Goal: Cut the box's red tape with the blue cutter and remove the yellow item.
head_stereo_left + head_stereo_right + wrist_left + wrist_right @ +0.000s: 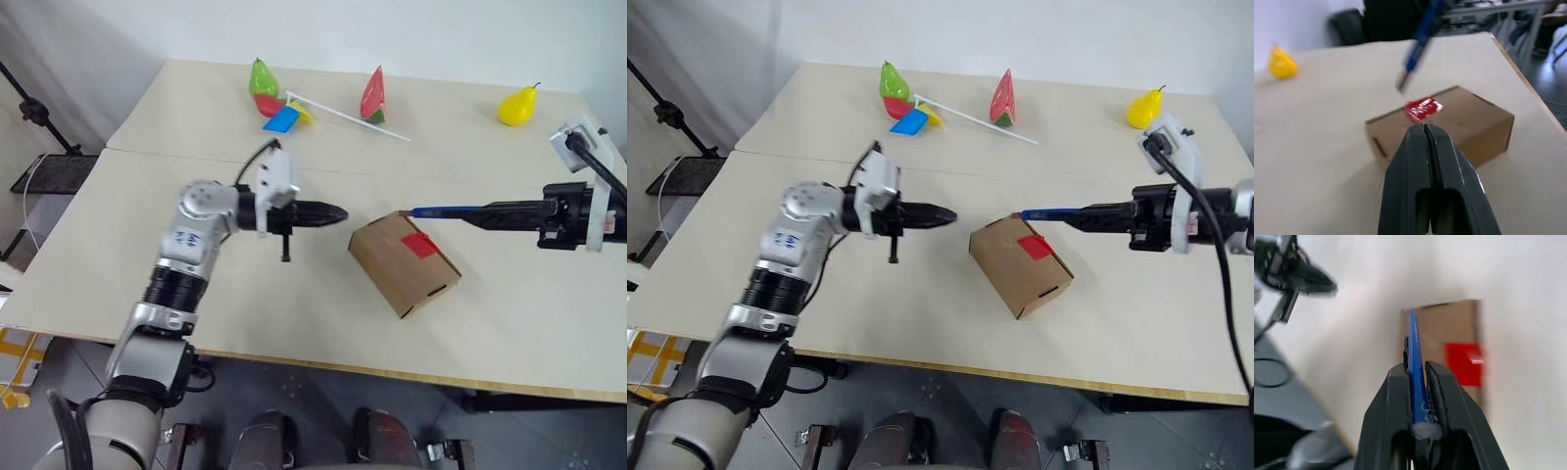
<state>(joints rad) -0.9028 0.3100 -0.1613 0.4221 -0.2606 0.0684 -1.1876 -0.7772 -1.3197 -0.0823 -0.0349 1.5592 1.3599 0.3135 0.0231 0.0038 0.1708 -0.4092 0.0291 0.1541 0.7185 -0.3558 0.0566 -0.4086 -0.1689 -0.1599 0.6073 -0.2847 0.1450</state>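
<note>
The brown cardboard box (404, 262) lies on the table in front of me, closed, with the red tape (419, 244) on its top face. My right gripper (472, 214) is shut on the blue cutter (441, 210), whose tip hangs just above the box's far top edge, a little short of the tape. My left gripper (338, 213) is shut and empty, pointing level at the box from its left with a small gap between them. The yellow item is in plain view.
At the far side of the table lie a green pear (262, 78), a watermelon slice (373, 96), a pinwheel with a white stick (294, 114) and a yellow pear toy (517, 106). Bare tabletop (294, 304) surrounds the box.
</note>
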